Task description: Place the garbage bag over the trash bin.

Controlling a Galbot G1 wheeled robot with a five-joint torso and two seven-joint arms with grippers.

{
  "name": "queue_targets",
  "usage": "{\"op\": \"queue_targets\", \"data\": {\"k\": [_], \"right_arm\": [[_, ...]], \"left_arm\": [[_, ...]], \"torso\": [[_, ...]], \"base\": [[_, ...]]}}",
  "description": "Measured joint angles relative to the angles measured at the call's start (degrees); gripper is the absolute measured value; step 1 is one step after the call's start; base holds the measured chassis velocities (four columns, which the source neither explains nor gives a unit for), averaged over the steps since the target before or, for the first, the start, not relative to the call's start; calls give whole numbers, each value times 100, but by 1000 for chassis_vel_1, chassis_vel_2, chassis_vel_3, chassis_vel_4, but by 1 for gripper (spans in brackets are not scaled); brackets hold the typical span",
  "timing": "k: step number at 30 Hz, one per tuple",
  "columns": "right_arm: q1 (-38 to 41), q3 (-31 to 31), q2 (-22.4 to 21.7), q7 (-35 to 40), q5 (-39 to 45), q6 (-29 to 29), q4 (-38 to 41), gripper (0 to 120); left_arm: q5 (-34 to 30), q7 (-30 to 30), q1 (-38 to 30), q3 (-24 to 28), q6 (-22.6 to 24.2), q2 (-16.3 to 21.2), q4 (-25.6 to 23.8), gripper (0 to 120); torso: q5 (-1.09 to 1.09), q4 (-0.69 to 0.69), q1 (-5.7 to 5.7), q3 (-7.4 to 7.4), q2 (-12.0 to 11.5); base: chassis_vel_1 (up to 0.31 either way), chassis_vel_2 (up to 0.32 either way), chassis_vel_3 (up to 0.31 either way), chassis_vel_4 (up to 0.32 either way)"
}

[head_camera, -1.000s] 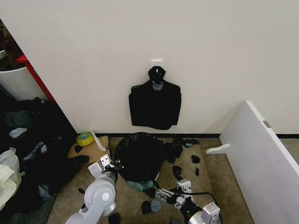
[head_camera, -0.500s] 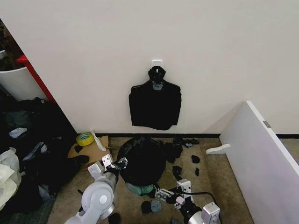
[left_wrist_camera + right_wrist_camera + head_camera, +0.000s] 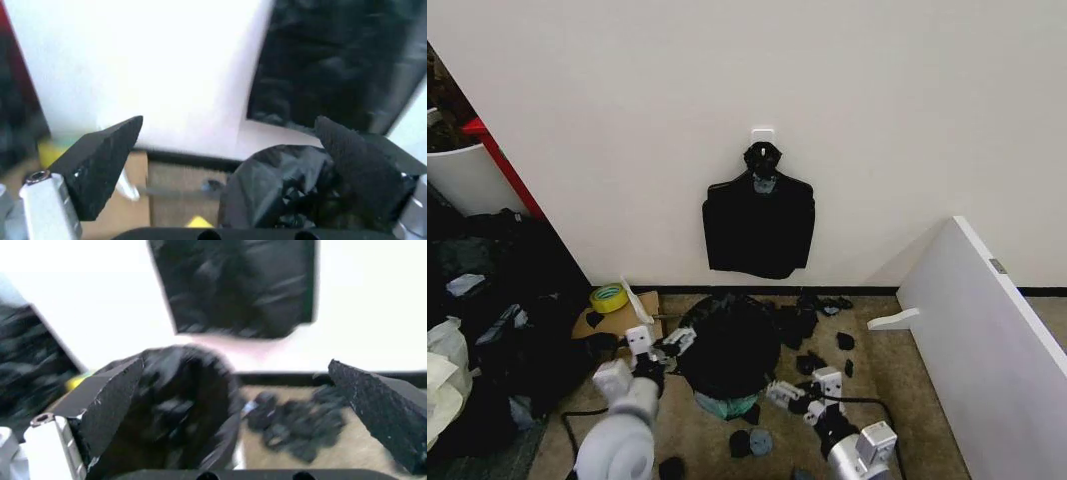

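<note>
The glossy black garbage bag (image 3: 730, 345) is draped over the trash bin, whose pale green base (image 3: 723, 405) peeks out below it on the floor by the wall. My left gripper (image 3: 674, 342) hovers just off the bag's left side. In the left wrist view it (image 3: 230, 122) stands open, empty, with the bag (image 3: 287, 185) beyond one finger. My right gripper (image 3: 783, 392) sits low at the bag's right side. The right wrist view shows it (image 3: 235, 364) open and empty too, facing the bag (image 3: 180, 410).
A flat bundle of black bags (image 3: 758, 225) hangs on the wall above. Small black scraps (image 3: 812, 325) litter the floor to the right. A yellow tape roll (image 3: 608, 297) lies on cardboard at the left. A white board (image 3: 977, 340) leans at the right, dark clutter (image 3: 487, 300) at the left.
My left arm has drawn back to the left, its gripper staying beside the bag. My right gripper has risen slightly towards the bag's right side. The bag sits a little lower over the bin.
</note>
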Motion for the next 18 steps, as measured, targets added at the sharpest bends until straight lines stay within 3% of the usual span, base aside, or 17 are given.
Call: {"op": "queue_targets", "data": {"k": [3,4,10,18], "right_arm": [[-100,182,338,135,-597,600,-161,100],[-100,182,338,135,-597,600,-161,100],[-669,890,908,25,-1335,1939,-205,100],[-1410,1727,1428,-266,-1759,3127,-37,100]], "left_arm": [[908,277,539,-75,-563,-212,-163,100],[908,277,539,-75,-563,-212,-163,100],[2170,488,1090,-159,-1489,-670,-232,100],[2703,623,1606,-120,-2203,-855,-368,100]], "torso": [[3,0,0,0,0],[3,0,0,0,0],[1,-2,0,0,0],[-1,-2,-1,0,0]], "base": [[0,0,0,0],[0,0,0,0],[0,0,0,0],[0,0,0,0]]}}
